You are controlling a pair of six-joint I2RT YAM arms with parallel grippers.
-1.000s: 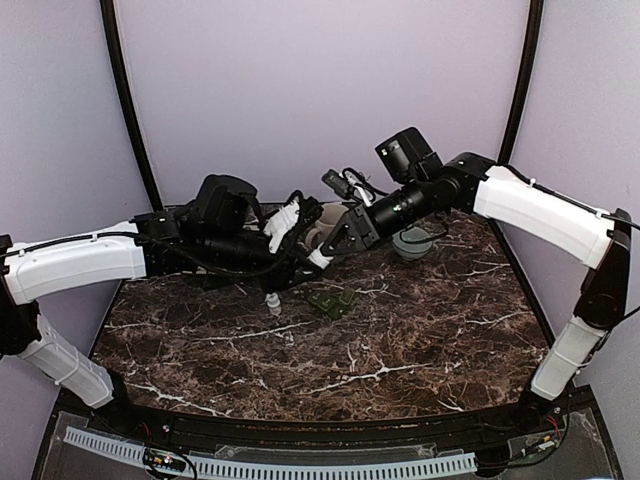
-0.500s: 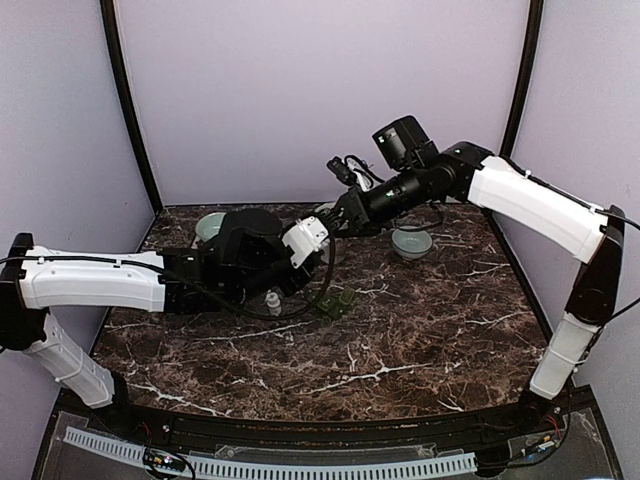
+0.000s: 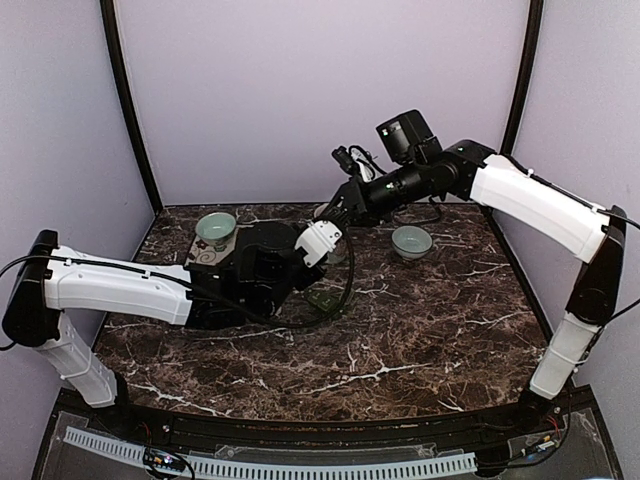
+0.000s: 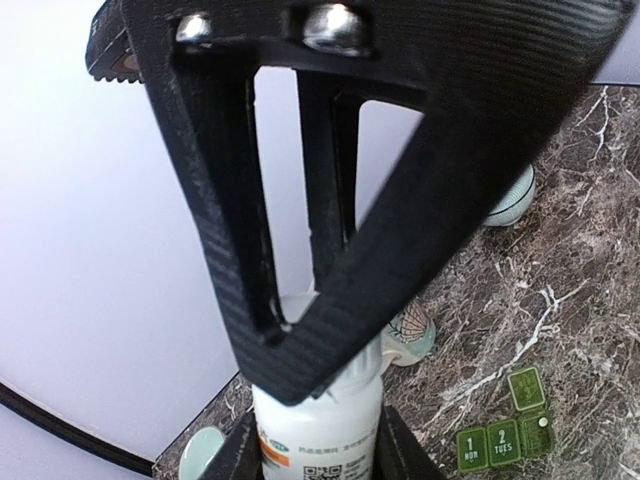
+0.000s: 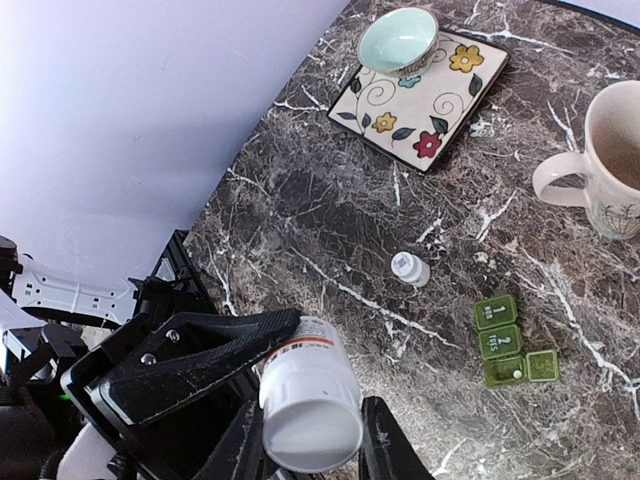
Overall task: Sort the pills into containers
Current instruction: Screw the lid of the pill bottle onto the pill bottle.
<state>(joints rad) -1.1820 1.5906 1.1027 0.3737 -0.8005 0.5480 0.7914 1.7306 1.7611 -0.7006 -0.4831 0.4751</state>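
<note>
Top external: the arms meet above the back middle of the counter (image 3: 420, 350). Since a second ago the left arm has swung lower and nearer. That uncovers a pale green bowl (image 3: 216, 228) on a flowered plate (image 3: 196, 252) at back left. The right arm has lifted, so the second bowl (image 3: 411, 241) now sits clear of it. The small white cap or vial seen earlier is hidden under the left arm here.

Right wrist: that white piece (image 5: 410, 268) lies on the stone near the green pill organiser (image 5: 505, 340), not touching it. A white mug (image 5: 620, 170) stands beyond.

Pill bottle (image 5: 310, 400): held in the air by both arms. The left fingers (image 4: 398, 455) are closed partway on its labelled body. The right fingers (image 5: 378, 445) are closed partway on one white end.

Counter: dark brown marble pattern with white veins. Room: plain lilac walls with black poles in the corners.
</note>
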